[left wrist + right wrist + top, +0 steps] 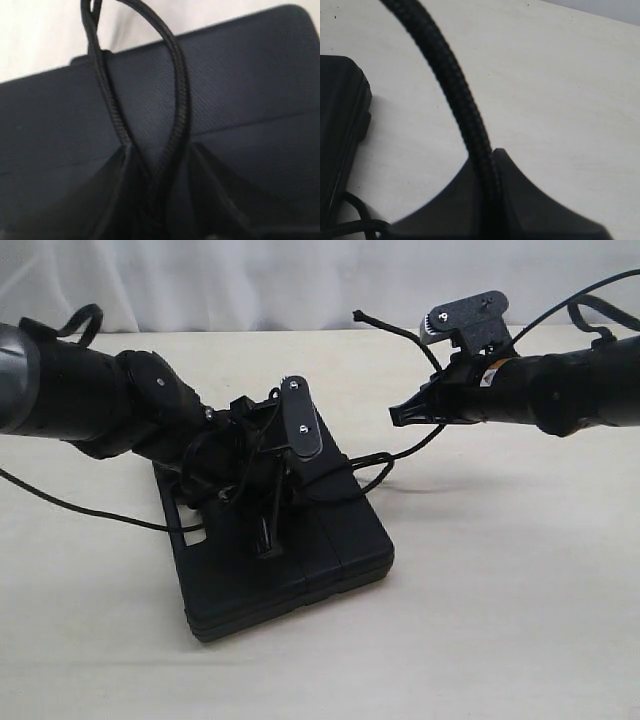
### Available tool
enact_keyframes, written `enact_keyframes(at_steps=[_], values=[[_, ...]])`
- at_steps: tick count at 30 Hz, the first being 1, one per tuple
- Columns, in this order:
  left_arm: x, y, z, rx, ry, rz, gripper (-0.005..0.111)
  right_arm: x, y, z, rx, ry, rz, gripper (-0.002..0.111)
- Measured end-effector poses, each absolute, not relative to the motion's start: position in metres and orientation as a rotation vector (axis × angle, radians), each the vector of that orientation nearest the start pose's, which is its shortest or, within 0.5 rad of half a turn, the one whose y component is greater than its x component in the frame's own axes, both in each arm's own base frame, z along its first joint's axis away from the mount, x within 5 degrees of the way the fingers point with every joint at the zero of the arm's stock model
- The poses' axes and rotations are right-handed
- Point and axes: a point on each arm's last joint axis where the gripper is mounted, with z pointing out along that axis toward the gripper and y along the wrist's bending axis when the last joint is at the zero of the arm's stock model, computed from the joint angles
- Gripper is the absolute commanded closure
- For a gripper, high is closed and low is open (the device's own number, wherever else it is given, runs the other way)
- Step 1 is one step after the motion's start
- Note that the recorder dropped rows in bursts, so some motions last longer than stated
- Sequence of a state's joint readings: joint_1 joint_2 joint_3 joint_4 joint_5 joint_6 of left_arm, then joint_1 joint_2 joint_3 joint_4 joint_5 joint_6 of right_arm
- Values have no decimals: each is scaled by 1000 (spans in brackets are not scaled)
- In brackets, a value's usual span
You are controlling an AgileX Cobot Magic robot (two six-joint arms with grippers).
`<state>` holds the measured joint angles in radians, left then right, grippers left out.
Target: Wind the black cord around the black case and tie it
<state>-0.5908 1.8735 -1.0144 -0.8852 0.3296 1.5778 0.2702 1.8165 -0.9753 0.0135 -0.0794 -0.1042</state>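
Black cord (451, 95) is pinched in right tool (398, 415); left tool (159, 150) stands parted over black case (330, 540).

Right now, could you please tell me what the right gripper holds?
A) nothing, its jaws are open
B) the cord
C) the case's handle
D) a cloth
B: the right gripper is shut on the cord, which runs out from between its fingers, and it is off to the side of the case.
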Motion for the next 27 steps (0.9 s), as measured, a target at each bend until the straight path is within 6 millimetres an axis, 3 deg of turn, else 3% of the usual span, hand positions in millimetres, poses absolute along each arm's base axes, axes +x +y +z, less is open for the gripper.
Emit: enact_keyframes(at_steps=[5, 10, 19, 27], values=[[300, -222, 150, 1562, 1921, -175, 75, 361, 100, 174, -399, 2215, 98, 104], [302, -222, 150, 1551, 1914, -148, 106, 361, 100, 174, -397, 2216, 99, 104], [299, -220, 153, 1631, 1877, -136, 107, 361, 100, 176, -395, 2210, 99, 104], [298, -198, 168, 1650, 1982, -54, 107, 352, 98, 218, -375, 2111, 111, 104]])
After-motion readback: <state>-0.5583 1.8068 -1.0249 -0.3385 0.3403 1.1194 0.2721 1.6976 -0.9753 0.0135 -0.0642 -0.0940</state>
